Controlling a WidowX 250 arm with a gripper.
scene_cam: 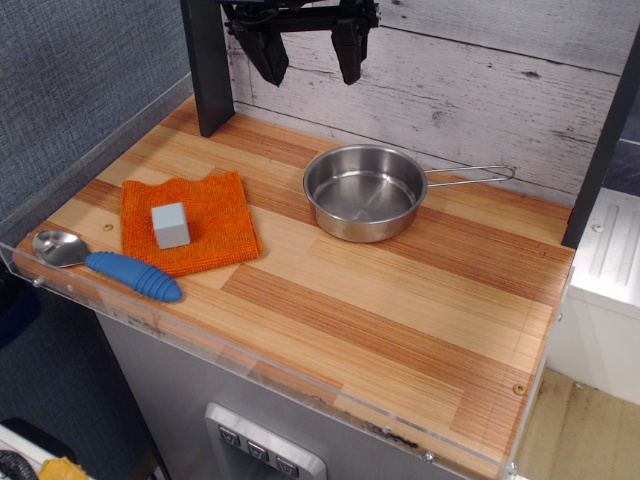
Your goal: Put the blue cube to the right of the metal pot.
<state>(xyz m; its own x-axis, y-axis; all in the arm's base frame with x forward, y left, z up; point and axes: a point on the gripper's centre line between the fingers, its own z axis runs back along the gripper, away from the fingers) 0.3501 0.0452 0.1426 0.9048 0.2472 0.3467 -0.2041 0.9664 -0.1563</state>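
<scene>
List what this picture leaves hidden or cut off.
- The gripper: its upper body and the arm are cut off by the top edge; only the two open jaws show.
- The blue cube: its underside and far faces are hidden by its own body as it sits on the orange cloth.
- The metal pot: its outer far wall is hidden behind its rim.
- The panel below the table: its lower part is cut off by the bottom edge.

One high front-right view overlooks the whole table (400, 330).
</scene>
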